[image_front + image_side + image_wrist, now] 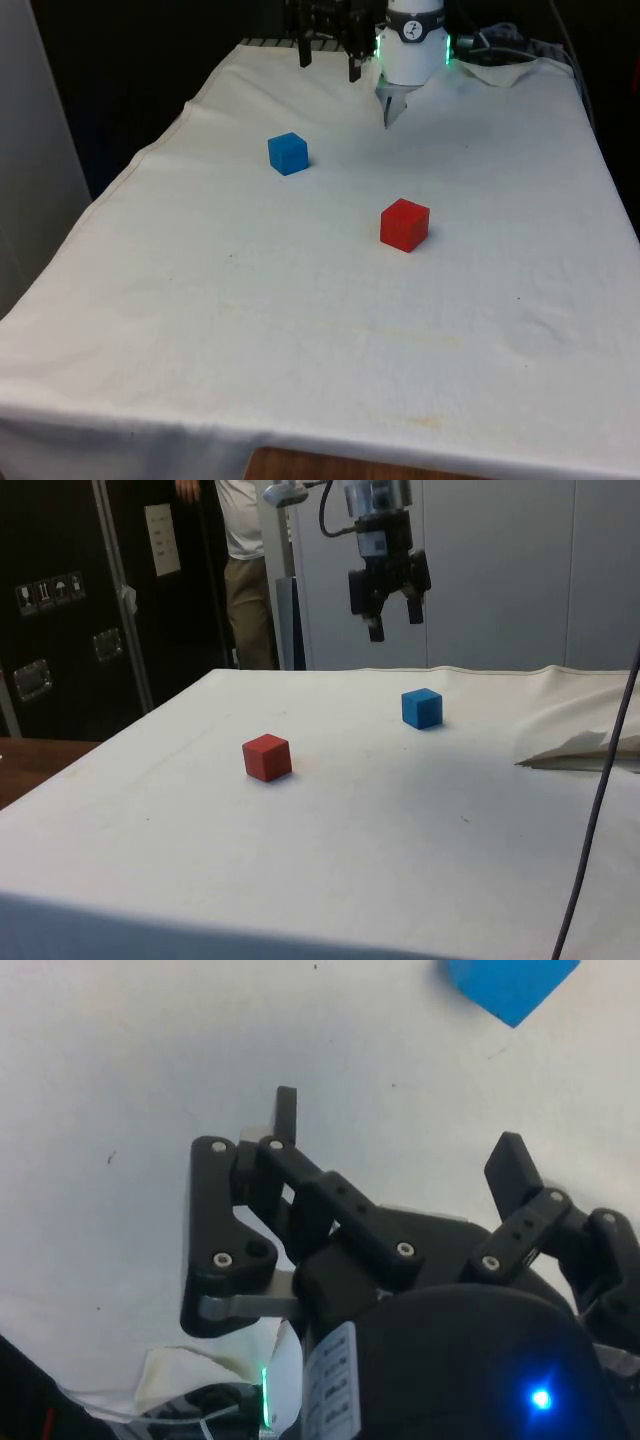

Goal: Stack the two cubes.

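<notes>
**Approach step, nothing grasped**

White cloth table (300,330); gripper (391,626) high, jaws apart, empty. Red cube (404,224) mid-table, blue cube (288,153) well apart, probably nearer the gripper. Next: descend over one cube.

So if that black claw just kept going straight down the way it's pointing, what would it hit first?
Most likely bare white cloth. The gripper hangs with its fingers open, pointing down, near the table's far end. The blue cube lies off to one side in the wrist view, not under the fingers; the red cube is further off.
</notes>
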You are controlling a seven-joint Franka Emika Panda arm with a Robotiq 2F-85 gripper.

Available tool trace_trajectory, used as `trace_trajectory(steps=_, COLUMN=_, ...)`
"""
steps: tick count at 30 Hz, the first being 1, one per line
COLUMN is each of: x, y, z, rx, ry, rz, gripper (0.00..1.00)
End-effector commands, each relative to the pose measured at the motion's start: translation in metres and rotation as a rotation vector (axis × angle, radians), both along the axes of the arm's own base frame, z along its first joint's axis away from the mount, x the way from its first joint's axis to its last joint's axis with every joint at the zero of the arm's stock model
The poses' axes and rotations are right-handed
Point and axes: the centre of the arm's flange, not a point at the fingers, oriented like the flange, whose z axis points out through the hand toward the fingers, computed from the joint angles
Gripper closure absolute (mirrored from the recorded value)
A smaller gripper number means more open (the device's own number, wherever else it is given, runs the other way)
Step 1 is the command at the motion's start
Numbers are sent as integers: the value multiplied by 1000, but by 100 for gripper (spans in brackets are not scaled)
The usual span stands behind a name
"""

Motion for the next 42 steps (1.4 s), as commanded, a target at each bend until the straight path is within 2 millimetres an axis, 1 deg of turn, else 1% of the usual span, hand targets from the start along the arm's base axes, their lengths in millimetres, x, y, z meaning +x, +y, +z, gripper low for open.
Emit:
trace_trajectory(steps=1, x=0, y=-2, z=-4, rx=0, ry=-6, rz=-14, gripper=0)
trace_trajectory(steps=2, x=0, y=-2, z=-6, rx=-1, ry=-3, rz=-20, gripper=0)
trace_trajectory(steps=3, x=0, y=-1, z=-4, rx=-2, ry=4, rz=-12, gripper=0)
trace_trajectory(steps=4, x=0, y=-4, z=-10, rx=-4, ry=-3, rz=-32, gripper=0)
trace_trajectory(steps=11, x=0, y=-6, z=-27, rx=-21, ry=-5, rz=-76, gripper=0)
trace_trajectory(steps=13, x=1, y=-5, z=-27, rx=-17, ry=5, rz=-71, gripper=0)
trace_trajectory(steps=20, x=-1, y=-7, z=-41, rx=-48, ry=-32, rz=-120, gripper=0)
trace_trajectory(steps=24, x=0, y=-7, z=-44, rx=-56, ry=-47, rz=-135, gripper=0)
trace_trajectory(steps=31, x=-4, y=-6, z=-49, rx=-50, ry=-50, rz=-145, gripper=0)
trace_trajectory(steps=35, x=-7, y=-11, z=-48, rx=-53, ry=-53, rz=-147, gripper=0)
trace_trajectory(steps=39, x=-11, y=-17, z=-52, rx=-49, ry=-58, rz=-158, gripper=0)
trace_trajectory(steps=40, x=-10, y=-16, z=-52, rx=-47, ry=-44, rz=-157, gripper=0)
trace_trajectory(steps=42, x=-14, y=-19, z=-56, rx=-48, ry=-64, rz=-163, gripper=0)
